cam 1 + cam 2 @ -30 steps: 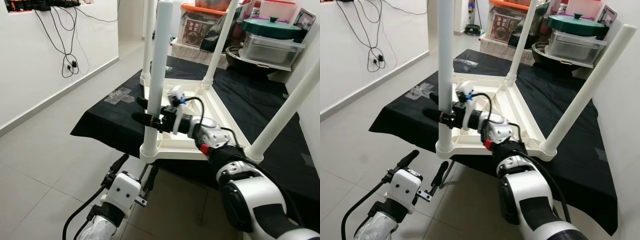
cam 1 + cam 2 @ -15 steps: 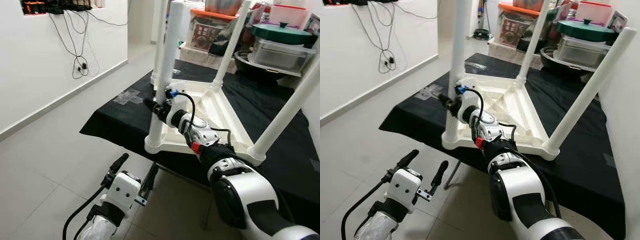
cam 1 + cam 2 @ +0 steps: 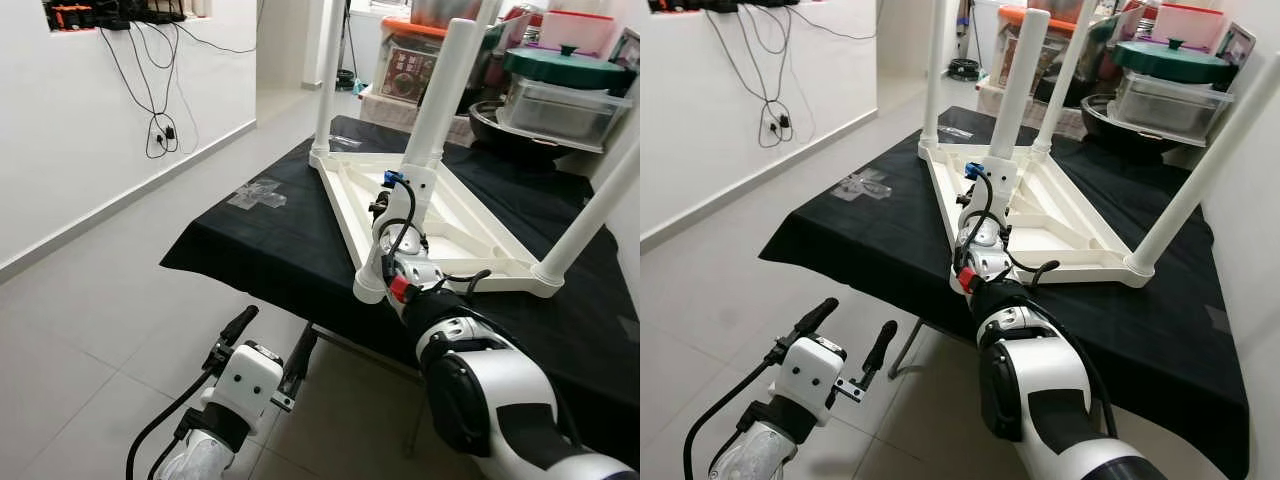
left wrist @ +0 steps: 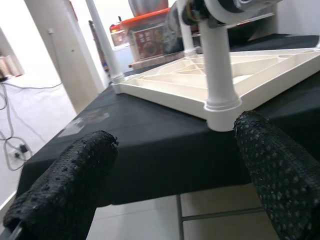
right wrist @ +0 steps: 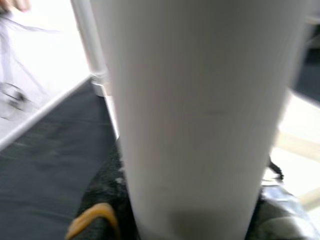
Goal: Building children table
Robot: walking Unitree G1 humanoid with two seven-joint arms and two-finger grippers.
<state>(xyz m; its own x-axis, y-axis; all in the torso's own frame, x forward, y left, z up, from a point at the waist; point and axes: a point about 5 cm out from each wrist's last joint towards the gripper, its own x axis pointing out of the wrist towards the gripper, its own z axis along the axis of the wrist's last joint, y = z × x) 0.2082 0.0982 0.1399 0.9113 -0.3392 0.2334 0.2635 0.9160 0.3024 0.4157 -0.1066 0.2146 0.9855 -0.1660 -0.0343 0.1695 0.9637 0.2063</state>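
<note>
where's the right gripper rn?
Right gripper is clamped on the near table leg, well above its socket at the upturned tabletop's front corner, on the black-covered bench ahead of the robot.

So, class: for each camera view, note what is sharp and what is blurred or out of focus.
Left eye view: sharp throughout, upturned table and black cloth crisp. Left wrist view: table in focus, the left tool fingers sharp at close range. Right wrist view: the white leg is a featureless blur, background smeared.
</note>
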